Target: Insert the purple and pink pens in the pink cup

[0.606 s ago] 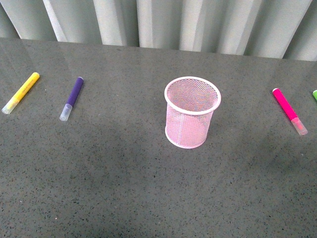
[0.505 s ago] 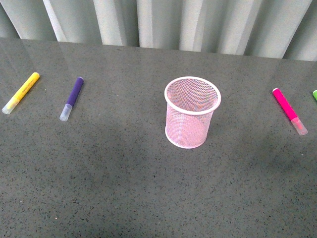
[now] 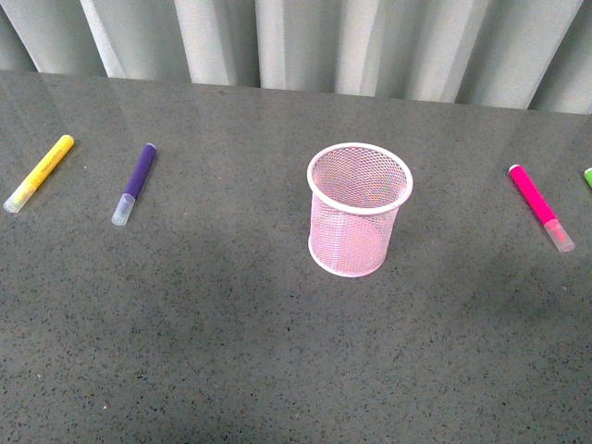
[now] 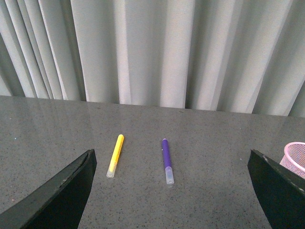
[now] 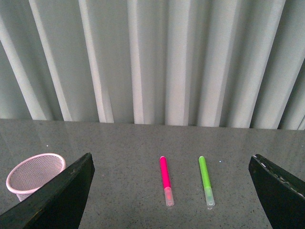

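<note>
The pink cup (image 3: 360,209) stands upright and empty at the table's middle; it also shows in the left wrist view (image 4: 294,159) and the right wrist view (image 5: 35,175). The purple pen (image 3: 135,181) lies flat at the left, clear cap toward the front, also seen in the left wrist view (image 4: 167,154). The pink pen (image 3: 540,205) lies flat at the right, also seen in the right wrist view (image 5: 166,179). My left gripper (image 4: 171,200) is open and empty, well short of the purple pen. My right gripper (image 5: 171,200) is open and empty, well short of the pink pen. Neither arm shows in the front view.
A yellow marker (image 3: 38,172) lies left of the purple pen, also in the left wrist view (image 4: 115,155). A green marker (image 5: 206,180) lies right of the pink pen, only its tip (image 3: 588,176) showing at the front view's edge. Grey curtains hang behind the dark speckled table (image 3: 231,333).
</note>
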